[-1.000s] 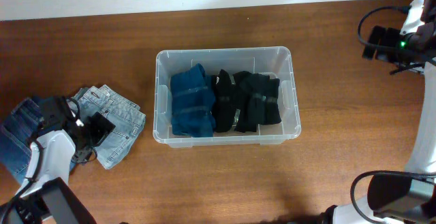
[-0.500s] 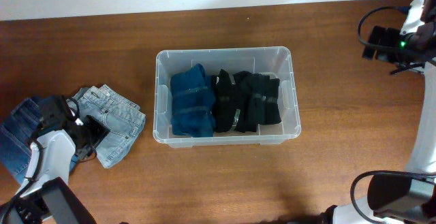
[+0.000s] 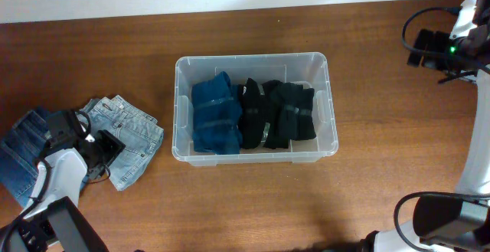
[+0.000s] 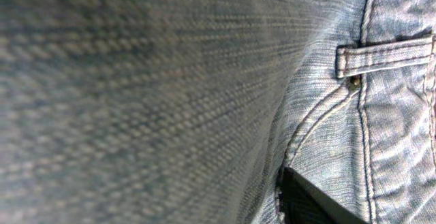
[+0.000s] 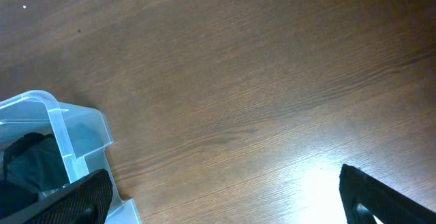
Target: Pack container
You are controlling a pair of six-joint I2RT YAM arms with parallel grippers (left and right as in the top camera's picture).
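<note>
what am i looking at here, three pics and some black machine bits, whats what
These are two robot arms at a wooden table, each ending in a two-finger end effector. One picture looks down from above; the other two come from cameras on the wrists. The clear container holds a folded blue garment and black garments. Left of it lie light jeans and darker jeans. The left end effector is down on the light jeans, so its camera sees mostly denim; whether it grips them is unclear. The right end effector hangs open and empty over the table well to the right of the container.
</note>
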